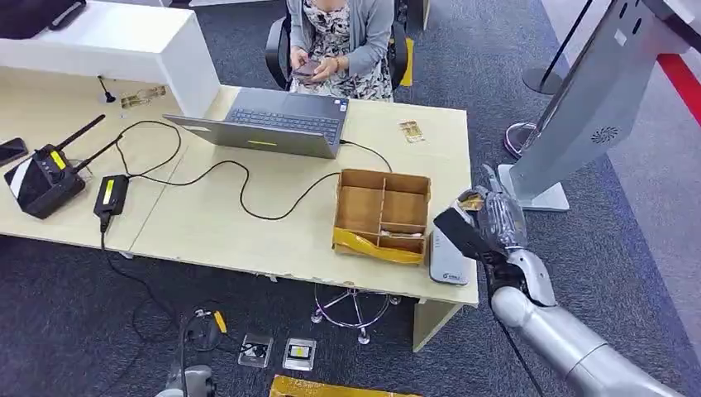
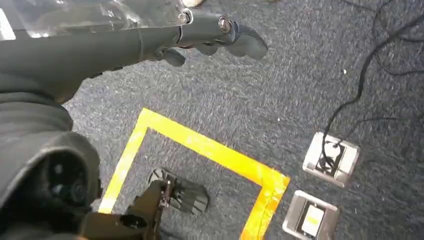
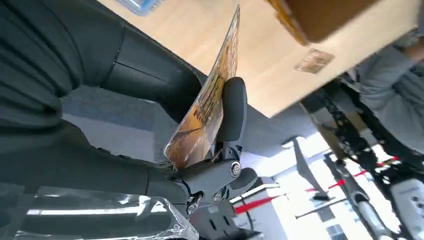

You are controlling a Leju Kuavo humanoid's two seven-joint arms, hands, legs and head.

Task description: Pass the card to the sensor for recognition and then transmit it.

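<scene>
I am looking down at a pale wooden desk (image 1: 248,215) standing on dark grey carpet, and I am taking the cardboard divider box (image 1: 383,213) near the desk's front right corner as my landmark. Just to the right of the box, a grey card sensor (image 1: 447,258) is lying flat on the desk edge. My right hand (image 1: 486,225) is hovering just right of the box, over the sensor's far end, and it is pinching the card (image 3: 205,105) between the thumb and a dark finger (image 3: 233,112); in the right wrist view the card is standing edge-on, gold and brown printed, clamped firmly. Behind the box, a second small card (image 1: 411,131) is lying on the desk. To the left of the box, an open laptop (image 1: 273,122) is sitting with a black cable (image 1: 240,178) running across the desk toward a power brick (image 1: 110,196) and a black router (image 1: 43,178). Beyond the laptop, a person (image 1: 340,37) is sitting in a chair, holding a phone. My left hand (image 2: 210,37) is hanging over the carpet, well below and left of the box, with its fingers stretched out nearly straight and holding nothing, above yellow floor tape (image 2: 210,150)
</scene>
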